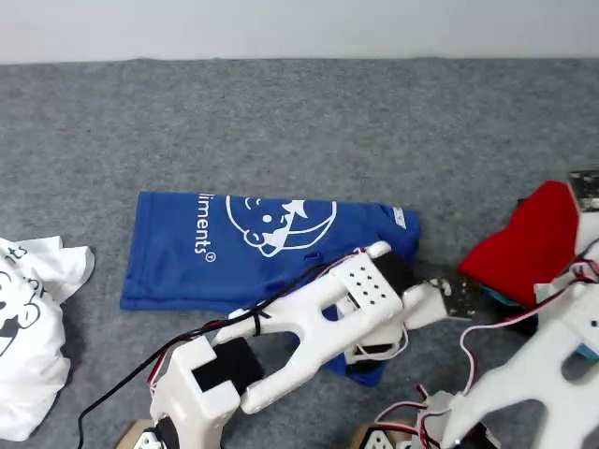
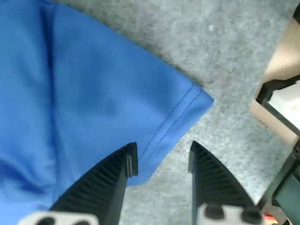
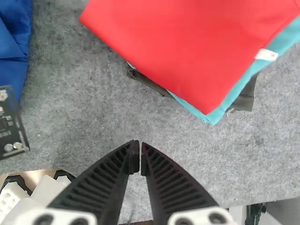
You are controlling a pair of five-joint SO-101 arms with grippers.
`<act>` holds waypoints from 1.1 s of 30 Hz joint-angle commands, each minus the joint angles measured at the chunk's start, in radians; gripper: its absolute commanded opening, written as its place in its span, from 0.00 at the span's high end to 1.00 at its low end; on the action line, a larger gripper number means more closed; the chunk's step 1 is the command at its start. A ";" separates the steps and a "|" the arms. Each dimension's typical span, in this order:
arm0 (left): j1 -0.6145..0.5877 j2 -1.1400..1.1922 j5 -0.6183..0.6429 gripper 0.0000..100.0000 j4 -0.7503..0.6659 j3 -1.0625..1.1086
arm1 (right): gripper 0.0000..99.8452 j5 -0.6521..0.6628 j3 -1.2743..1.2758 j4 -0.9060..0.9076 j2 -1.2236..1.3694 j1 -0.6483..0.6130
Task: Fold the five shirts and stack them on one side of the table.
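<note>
Spread shirt (image 1: 234, 248) between crumpled shirt (image 1: 28, 327) and stack (image 1: 526, 245)

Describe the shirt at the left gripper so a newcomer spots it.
On the grey table, look mid-table, between the crumpled white shirt at one edge and the red-topped stack at the other. That flat blue shirt is the only blue one, with a white print.

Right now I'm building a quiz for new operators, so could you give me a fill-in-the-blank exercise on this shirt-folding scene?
1. The left end effector is ____ over a corner of the blue shirt.
2. The right end effector is ____ above the grey table.
3. The red shirt lies on top of a ____ one.
4. The crumpled shirt at the table's edge is ____.
Missing words: open; shut; teal; white.
</note>
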 commanded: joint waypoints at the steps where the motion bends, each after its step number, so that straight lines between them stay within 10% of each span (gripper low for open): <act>1: 0.006 -0.057 -0.008 0.81 -0.061 0.054 | 0.99 -0.002 -0.005 0.035 -0.024 0.061; 16: -0.028 -0.058 0.000 0.83 -0.348 0.260 | 0.99 0.064 -0.005 0.035 -0.030 0.110; 22: -0.046 -0.068 -0.037 0.99 -0.348 0.257 | 0.99 0.063 -0.005 0.036 -0.030 0.111; 33: -0.051 -0.273 -0.087 0.99 -0.222 0.185 | 0.99 0.063 -0.005 0.036 -0.030 0.111</act>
